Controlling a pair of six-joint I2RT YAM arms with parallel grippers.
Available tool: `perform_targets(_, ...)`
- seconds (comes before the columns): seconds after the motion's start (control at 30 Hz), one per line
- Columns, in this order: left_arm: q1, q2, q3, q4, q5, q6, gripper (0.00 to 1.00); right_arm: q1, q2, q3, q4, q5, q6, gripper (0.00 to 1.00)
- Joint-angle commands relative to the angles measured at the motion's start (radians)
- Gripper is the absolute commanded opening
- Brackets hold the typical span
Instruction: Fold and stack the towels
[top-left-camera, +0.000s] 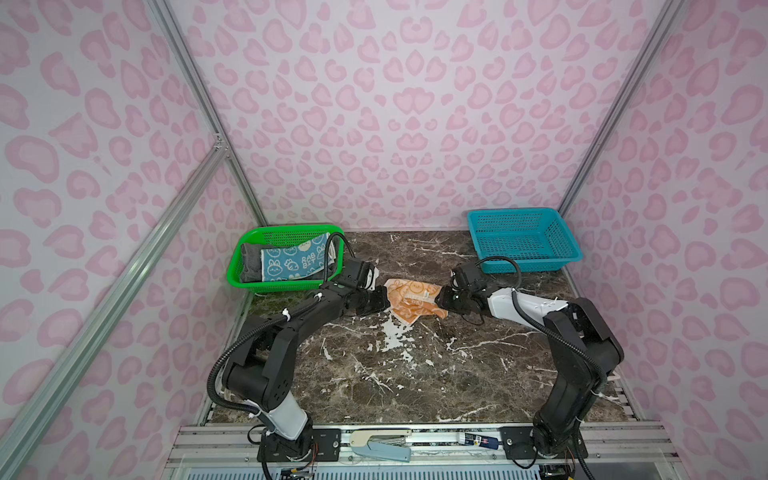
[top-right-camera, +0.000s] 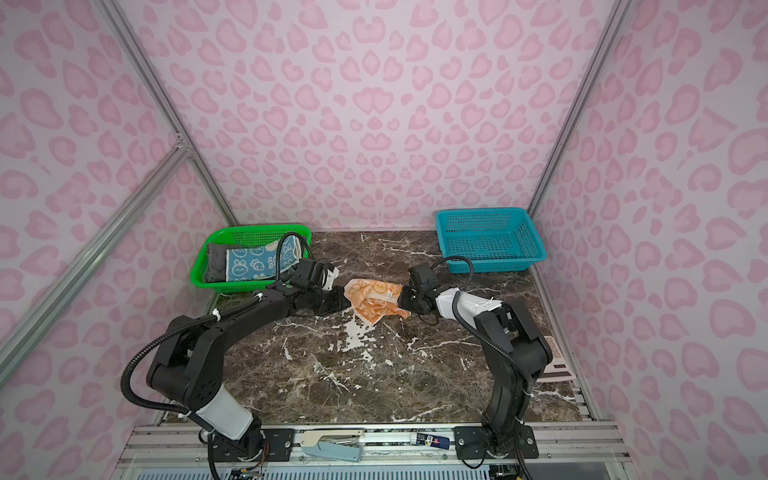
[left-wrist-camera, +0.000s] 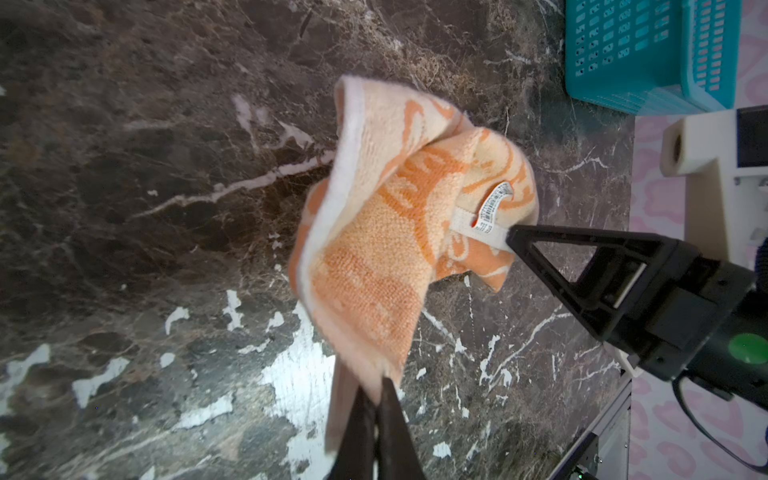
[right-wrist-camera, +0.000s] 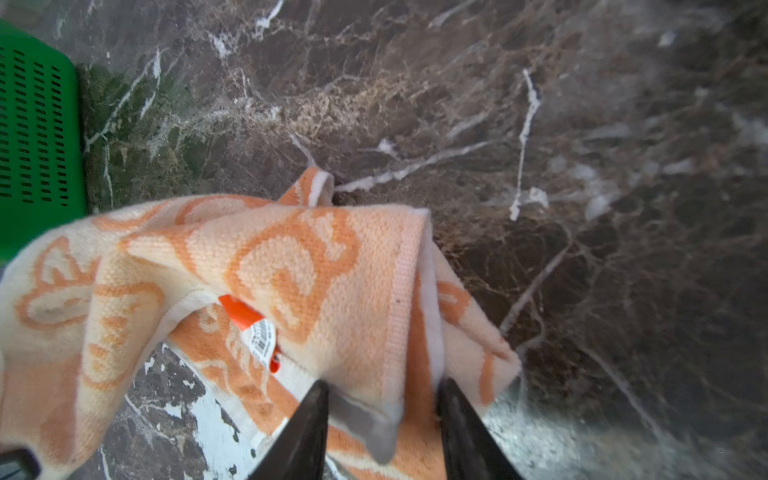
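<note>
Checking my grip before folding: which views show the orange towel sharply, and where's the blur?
Left wrist: orange towel crisp, soft near the left gripper. Right wrist: weave sharp, fingers and nearest hem blurred. Both top views: sharp but small.

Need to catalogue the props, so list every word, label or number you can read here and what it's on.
"RAB BIT": on the blue towel in the green basket.
Barcode tag on the orange towel: print too small to read.
Label on the tube at the front rail: blurred, unreadable.
</note>
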Motion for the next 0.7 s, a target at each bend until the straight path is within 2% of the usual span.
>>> perform_targets(0.0, 0.002, 0.009, 0.010, -0.008, 0.002, 0.011, 0.04, 0.003, 0.008, 0.013, 0.018, -0.012, 0.000, 0.36)
perform_targets(0.13, 0.002, 0.015, 0.016, -0.008, 0.006, 0.011, 0.04, 0.004, -0.008, 0.008, 0.003, -0.004, -0.010, 0.27)
perform_targets(0.27, 0.003, 0.021, 0.024, -0.008, 0.010, 0.011, 0.04, 0.004, -0.024, 0.009, -0.019, 0.003, -0.027, 0.29)
perform_targets(0.43, 0.003, 0.028, 0.030, -0.007, 0.014, 0.011, 0.04, 0.001, -0.013, 0.036, -0.034, -0.007, -0.038, 0.24)
perform_targets(0.47, 0.003, 0.027, 0.029, -0.007, 0.013, 0.009, 0.04, 0.003, -0.010, 0.042, -0.044, -0.008, -0.041, 0.25)
perform_targets(0.57, 0.004, 0.022, 0.026, -0.007, 0.011, 0.009, 0.04, 0.004, -0.016, 0.044, -0.064, 0.002, -0.050, 0.39)
perform_targets(0.67, 0.004, 0.022, 0.028, -0.007, 0.010, 0.009, 0.04, 0.003, -0.033, 0.041, -0.084, 0.020, -0.057, 0.40)
